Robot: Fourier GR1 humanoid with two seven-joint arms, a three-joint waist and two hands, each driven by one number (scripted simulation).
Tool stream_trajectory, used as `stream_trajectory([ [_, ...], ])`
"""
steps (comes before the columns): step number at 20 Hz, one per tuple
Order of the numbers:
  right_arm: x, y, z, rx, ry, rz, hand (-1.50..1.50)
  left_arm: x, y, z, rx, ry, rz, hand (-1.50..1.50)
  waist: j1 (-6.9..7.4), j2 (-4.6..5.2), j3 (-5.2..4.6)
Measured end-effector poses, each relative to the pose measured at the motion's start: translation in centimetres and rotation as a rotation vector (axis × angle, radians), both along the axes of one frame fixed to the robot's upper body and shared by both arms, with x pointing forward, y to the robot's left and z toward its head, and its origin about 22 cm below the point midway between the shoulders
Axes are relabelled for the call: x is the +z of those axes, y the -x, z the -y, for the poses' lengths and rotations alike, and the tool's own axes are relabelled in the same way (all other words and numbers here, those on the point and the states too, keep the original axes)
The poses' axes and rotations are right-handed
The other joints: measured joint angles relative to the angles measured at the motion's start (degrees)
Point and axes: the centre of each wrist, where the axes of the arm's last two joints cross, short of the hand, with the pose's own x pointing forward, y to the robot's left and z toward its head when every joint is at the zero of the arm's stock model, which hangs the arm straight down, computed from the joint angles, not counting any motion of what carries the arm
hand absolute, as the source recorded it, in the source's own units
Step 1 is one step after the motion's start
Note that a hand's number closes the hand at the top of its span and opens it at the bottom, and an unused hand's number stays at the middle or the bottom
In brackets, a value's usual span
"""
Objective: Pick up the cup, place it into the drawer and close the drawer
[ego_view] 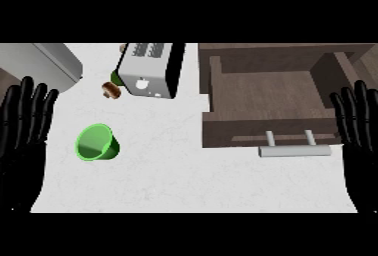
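Note:
A green cup (97,143) lies tipped on its side on the white counter (184,180), its mouth facing the lower left. An open brown wooden drawer (269,95) stands at the upper right, with nothing visible inside, and its grey bar handle (294,151) points toward me. My left hand (23,130) rests open at the left edge, fingers up, just left of the cup and apart from it. At the right edge my right hand (359,130) rests open as well, beside the drawer's front corner.
A silver toaster (149,70) stands at the top centre, with a small brown object (111,90) and a bit of something green by its left side. A grey appliance (48,62) fills the top left corner.

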Motion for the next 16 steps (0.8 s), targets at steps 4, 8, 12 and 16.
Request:
stream_trajectory([
  [4, -0.1, -0.3, -0.1, 0.002, -0.01, 0.007, -1.5, -0.3, 0.2, -1.5, -0.071, -0.005, -0.009, -1.5, 0.79, -0.6, -0.86],
  [8, -0.6, -0.5, -0.3, 0.058, 0.014, -0.041, -1.5, -1.2, -0.6, -4.0, -0.126, 0.093, -0.096, -1.5, 1.13, -0.73, -1.22],
  [12, -0.1, -1.3, -0.2, 0.115, 0.029, -0.105, -1.5, -3.0, -1.4, -6.0, -0.138, 0.199, -0.201, -1.5, 1.22, -0.79, -1.34],
  [16, 0.4, -2.6, -0.3, 0.137, 0.034, -0.137, -1.5, -4.8, -2.7, -7.9, -0.136, 0.242, -0.247, -1.5, 1.17, -0.84, -1.36],
])
